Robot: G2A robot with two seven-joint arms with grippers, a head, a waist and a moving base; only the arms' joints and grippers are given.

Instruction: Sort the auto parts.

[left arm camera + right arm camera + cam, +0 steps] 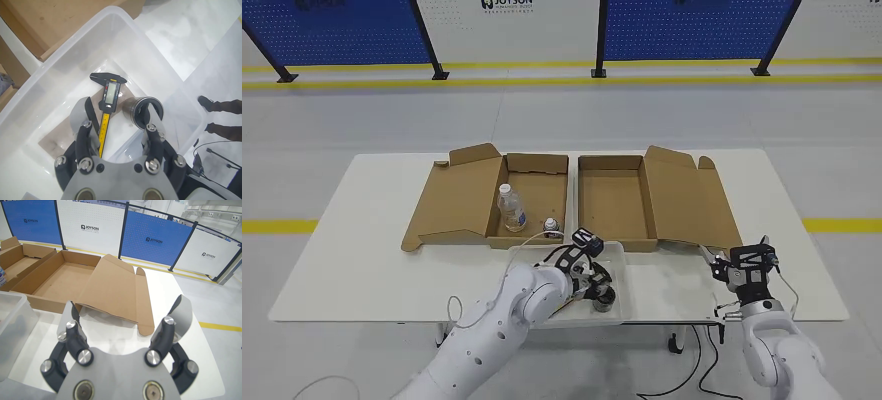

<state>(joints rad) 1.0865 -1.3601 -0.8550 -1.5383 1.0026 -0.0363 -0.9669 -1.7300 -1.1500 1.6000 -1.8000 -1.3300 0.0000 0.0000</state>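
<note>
Where the white table (362, 260) begins on the left, an open cardboard box (537, 180) holds a clear plastic bottle (510, 208) standing upright and a small capped jar (550, 226) at its near edge. Just nearer and to the right sits a clear plastic bin (75, 39), with the left gripper (118, 103) lowered into it. Its fingers are spread wide and grip nothing. A digital caliper (110, 92) lies on the bin floor between them, its yellow scale running close beside one finger (90, 111). A steel bearing ring (129, 108) lies just beside the caliper. The other finger (152, 115) crosses the ring's dark bore; whether it touches the ring cannot be told. Farther right, a second open cardboard box (614, 205) lies with its lid folded out flat. At the table's near right corner the right gripper (125, 303) hangs above bare tabletop, fingers spread wide with nothing between them.
</note>
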